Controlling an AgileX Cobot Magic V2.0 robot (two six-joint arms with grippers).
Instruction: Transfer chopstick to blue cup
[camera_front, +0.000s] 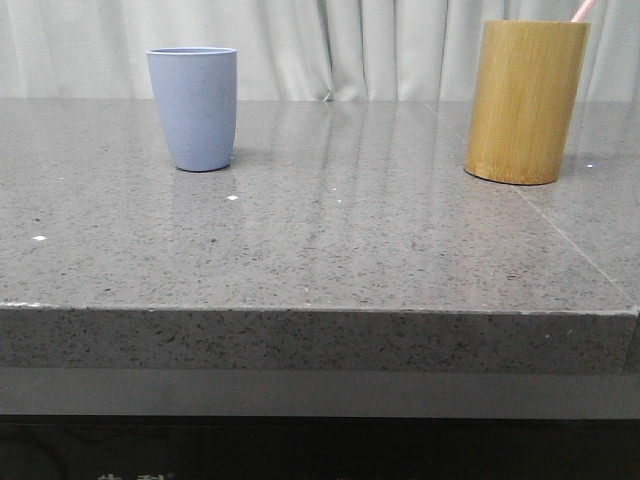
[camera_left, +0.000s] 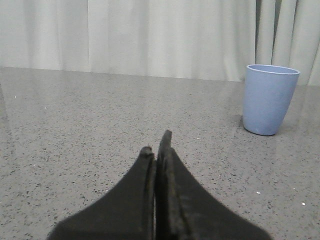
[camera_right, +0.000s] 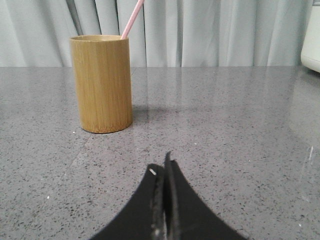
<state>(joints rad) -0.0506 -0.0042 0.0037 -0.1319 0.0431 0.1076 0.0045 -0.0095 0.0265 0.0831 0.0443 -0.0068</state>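
Note:
The blue cup (camera_front: 194, 108) stands upright at the table's back left; in the left wrist view the blue cup (camera_left: 269, 98) is ahead and off to one side. A bamboo holder (camera_front: 526, 101) stands at the back right with the pale pink chopstick (camera_front: 583, 10) leaning out of its top. The right wrist view shows the same holder (camera_right: 102, 83) and the chopstick (camera_right: 132, 19) rising from it. My left gripper (camera_left: 156, 145) is shut on nothing, low over the table. My right gripper (camera_right: 162, 162) is shut too, empty, well short of the holder.
The grey speckled table (camera_front: 350, 240) has its front edge near the camera. A pale curtain (camera_front: 330, 45) hangs behind the table. A white object (camera_right: 312, 35) sits at the edge of the right wrist view.

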